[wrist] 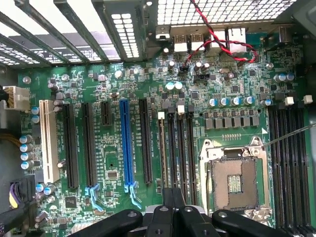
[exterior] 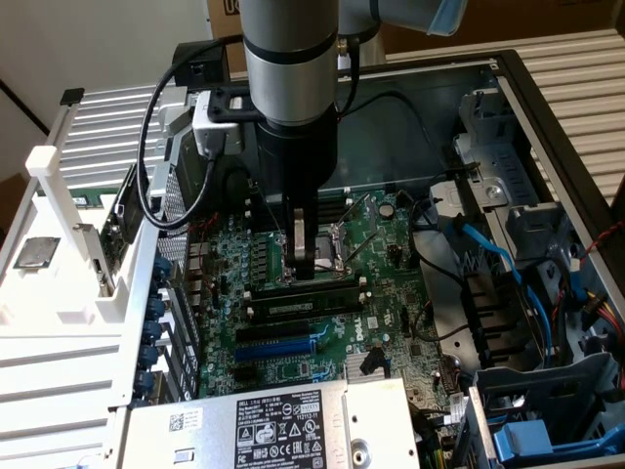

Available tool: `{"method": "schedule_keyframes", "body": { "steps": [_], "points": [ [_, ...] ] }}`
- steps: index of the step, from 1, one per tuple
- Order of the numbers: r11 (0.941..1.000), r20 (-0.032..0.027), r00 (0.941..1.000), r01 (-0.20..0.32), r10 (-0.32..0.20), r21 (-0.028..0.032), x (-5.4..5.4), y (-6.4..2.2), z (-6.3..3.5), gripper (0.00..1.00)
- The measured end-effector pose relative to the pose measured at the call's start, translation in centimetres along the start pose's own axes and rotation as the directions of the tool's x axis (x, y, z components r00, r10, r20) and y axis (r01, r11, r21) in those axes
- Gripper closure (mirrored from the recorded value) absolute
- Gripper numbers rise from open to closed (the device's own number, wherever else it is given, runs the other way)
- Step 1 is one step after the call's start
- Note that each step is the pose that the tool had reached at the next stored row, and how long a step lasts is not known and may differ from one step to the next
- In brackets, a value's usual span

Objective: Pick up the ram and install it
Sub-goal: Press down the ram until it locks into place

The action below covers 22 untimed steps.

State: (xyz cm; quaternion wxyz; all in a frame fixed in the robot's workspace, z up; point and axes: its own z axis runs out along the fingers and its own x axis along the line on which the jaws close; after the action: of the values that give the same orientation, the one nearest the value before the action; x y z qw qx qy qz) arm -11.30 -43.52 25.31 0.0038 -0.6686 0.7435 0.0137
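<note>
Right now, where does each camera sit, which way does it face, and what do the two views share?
Exterior view: off the arm, above the open case, looking down on the motherboard; shows the arm's grey wrist and the gripper down at the memory slots.
Wrist view: on the wrist, looking straight down at the board; only the gripper shows.
Shared: the CPU socket, the blue slot and the gripper.
</note>
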Motion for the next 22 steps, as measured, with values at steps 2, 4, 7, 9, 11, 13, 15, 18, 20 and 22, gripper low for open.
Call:
{"method": "schedule_keyframes", "body": {
  "steps": [2,4,7,9,11,13,15,18,20,22],
  "points": [
    [0.9982,0.001,0.9982,-0.061,0.061,0.0014,0.0,0.0,0.0,0.9],
    [0.9941,0.0019,0.9942,-0.108,0.108,0.0025,0.0,0.0,0.0,0.9],
    [0.9884,0.0027,0.9884,-0.152,0.152,0.0035,0.0,0.0,0.0,0.9],
    [0.9805,0.0036,0.9805,-0.196,0.196,0.0044,0.0,0.0,0.0,0.9],
    [0.9754,0.0041,0.9754,-0.22,0.22,0.0049,0.0,0.0,0.0,0.9],
    [0.9706,0.0045,0.9706,-0.241,0.241,0.0053,0.0,0.0,0.0,0.9],
    [0.9656,0.0048,0.9656,-0.26,0.26,0.0057,0.0,0.0,0.0,0.9],
    [0.9476,0.0062,0.9476,-0.319,0.319,0.0068,0.0,0.0,0.0,0.9],
    [0.9379,0.0069,0.9379,-0.347,0.347,0.0073,0.0,0.0,0.0,0.9],
    [0.9219,0.0079,0.9219,-0.387,0.387,0.0081,0.0,0.0,0.0,0.9]
  ]
}}
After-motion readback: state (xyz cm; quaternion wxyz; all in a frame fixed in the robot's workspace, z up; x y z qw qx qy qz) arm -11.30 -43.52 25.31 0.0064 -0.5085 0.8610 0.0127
